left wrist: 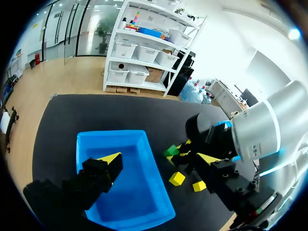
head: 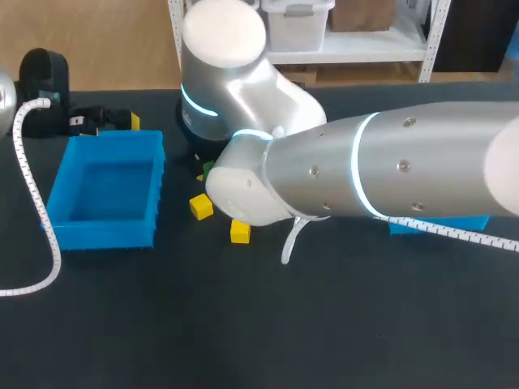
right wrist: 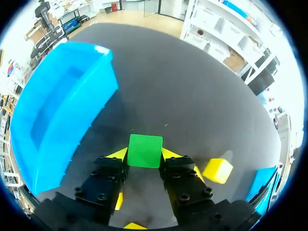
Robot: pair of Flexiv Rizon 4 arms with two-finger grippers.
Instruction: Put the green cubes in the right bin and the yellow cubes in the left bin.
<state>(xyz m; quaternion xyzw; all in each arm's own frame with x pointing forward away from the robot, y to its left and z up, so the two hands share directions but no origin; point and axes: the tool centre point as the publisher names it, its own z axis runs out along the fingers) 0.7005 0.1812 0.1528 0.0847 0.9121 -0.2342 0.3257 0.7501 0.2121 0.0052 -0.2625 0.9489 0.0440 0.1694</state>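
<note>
Since no cube shows inside the left bin (head: 104,235), judged task barely begun. Found right end effector (right wrist: 145,155) closed narrowly on green cube (right wrist: 145,150), fingers pressing its two opposite sides, over the counter (right wrist: 192,86). Noted yellow cube (right wrist: 217,171) loose just beside one finger. Found left end effector (left wrist: 159,159) spread wide and empty, left bin under one finger. Could not see into right bin (right wrist: 262,185). Judged all sorting outstanding.

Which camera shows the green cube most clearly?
The right wrist view: the green cube sits large between the fingers of the right pincer. The left wrist view shows it small beside that pincer; in the head view the right arm hides most of it.
</note>
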